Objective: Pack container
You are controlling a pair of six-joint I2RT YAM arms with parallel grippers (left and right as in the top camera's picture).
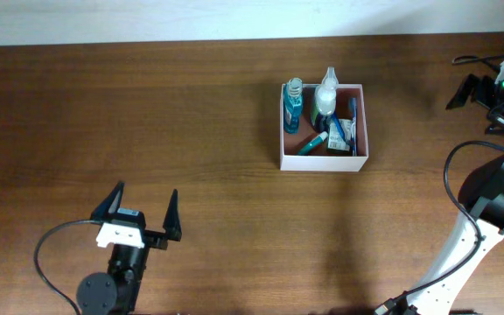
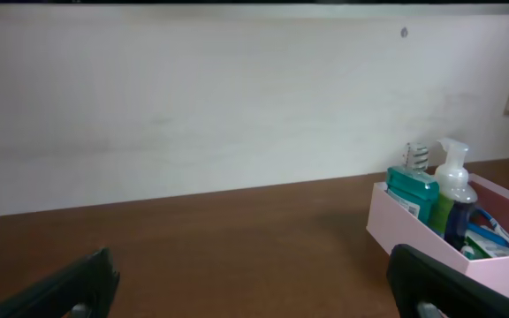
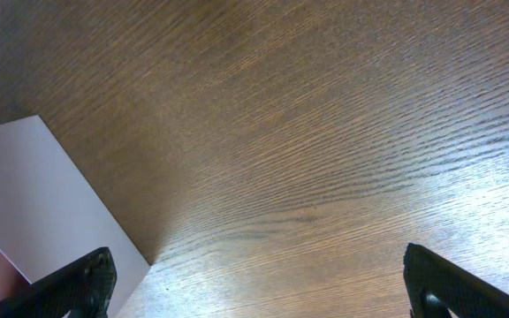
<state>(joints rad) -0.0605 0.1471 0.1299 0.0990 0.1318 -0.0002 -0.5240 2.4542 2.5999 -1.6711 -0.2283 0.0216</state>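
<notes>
Seemingly you're at the closing step: the container (image 1: 318, 163) sits right of centre on the bench (image 1: 147, 105), toiletries (image 1: 325, 98) inside, with nothing loose in sight. The left tool (image 1: 145, 189) and right tool (image 3: 256, 256) both gape wide, empty. Next probably calls only for parking both arms clear.

No text, brand, number or sign can be read in any view. Labels on the teal bottle (image 2: 412, 191) and the packet (image 1: 341, 132) inside the container (image 1: 318, 163), upper centre-right of the overhead frame, are too small to be read.
</notes>
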